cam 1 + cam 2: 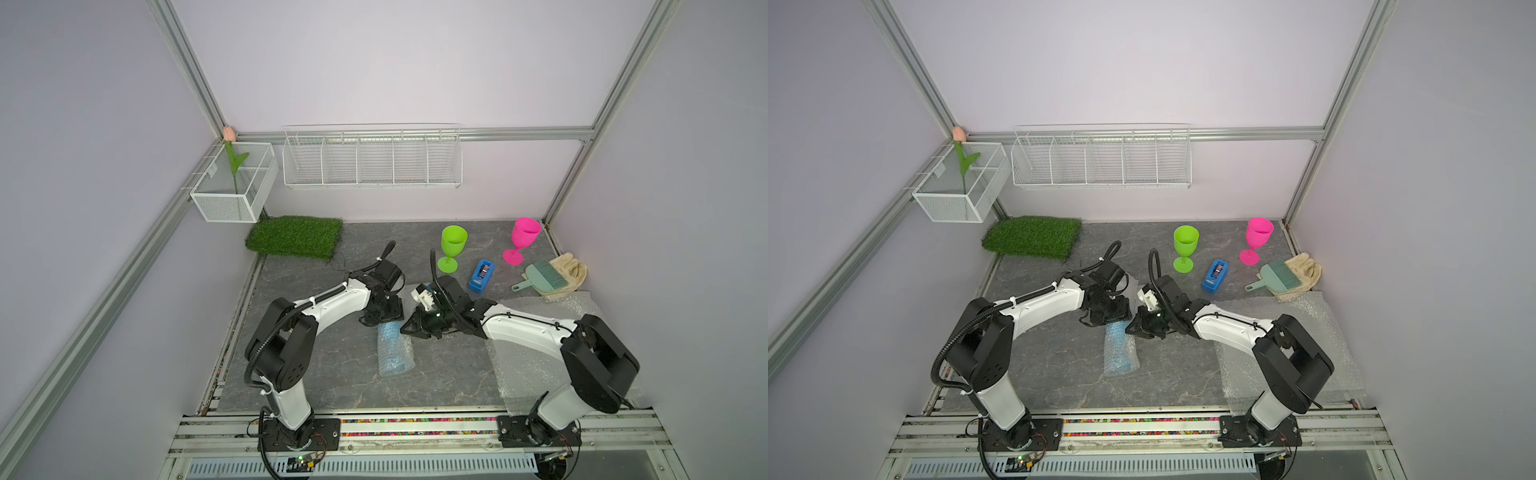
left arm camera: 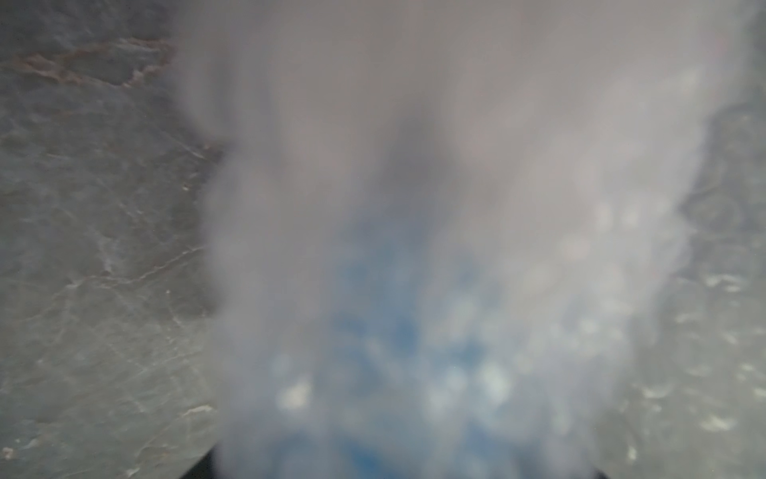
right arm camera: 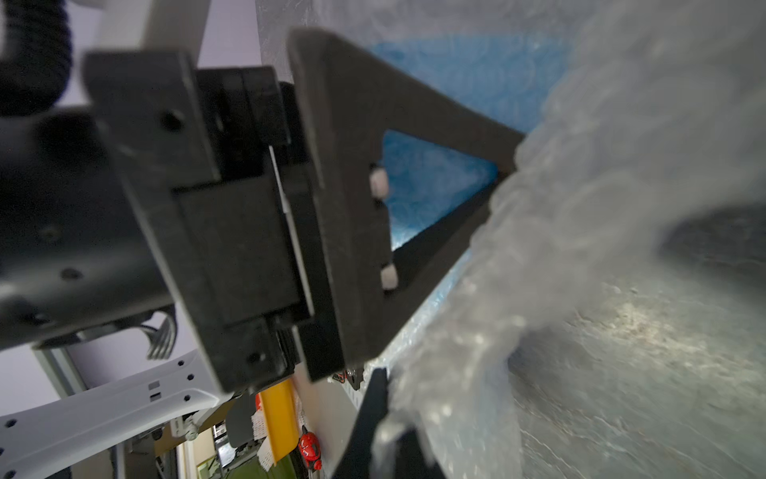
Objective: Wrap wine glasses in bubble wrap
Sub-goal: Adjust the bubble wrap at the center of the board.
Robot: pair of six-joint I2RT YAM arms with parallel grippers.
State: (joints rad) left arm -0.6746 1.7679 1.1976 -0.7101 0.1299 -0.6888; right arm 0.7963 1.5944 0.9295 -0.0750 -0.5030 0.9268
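In both top views the sky blue goblet [image 1: 390,347] is shown lying on its side at the middle of the surface [image 1: 324,374], rolled inside a sheet of bubble wrap [image 1: 402,362]. The left gripper [image 1: 384,321] is positioned over the far end of this bundle. The right gripper [image 1: 409,328] is placed just beside it, at the bundle's edge. The lime green goblet [image 1: 452,248] and the hot pink goblet [image 1: 522,240] are seen upright and unwrapped near the back, with a blue tape dispenser [image 1: 481,276] between them. Spare sheets [image 1: 573,305] are spread under the right arm.

In the left wrist view, blurred wrap is seen close to the lens, with blue showing through it. Whether the left fingers are gripping or standing open cannot be told.

In the right wrist view, the right fingers [image 3: 369,414] are closed on a bunched fold of the bubble wrap.
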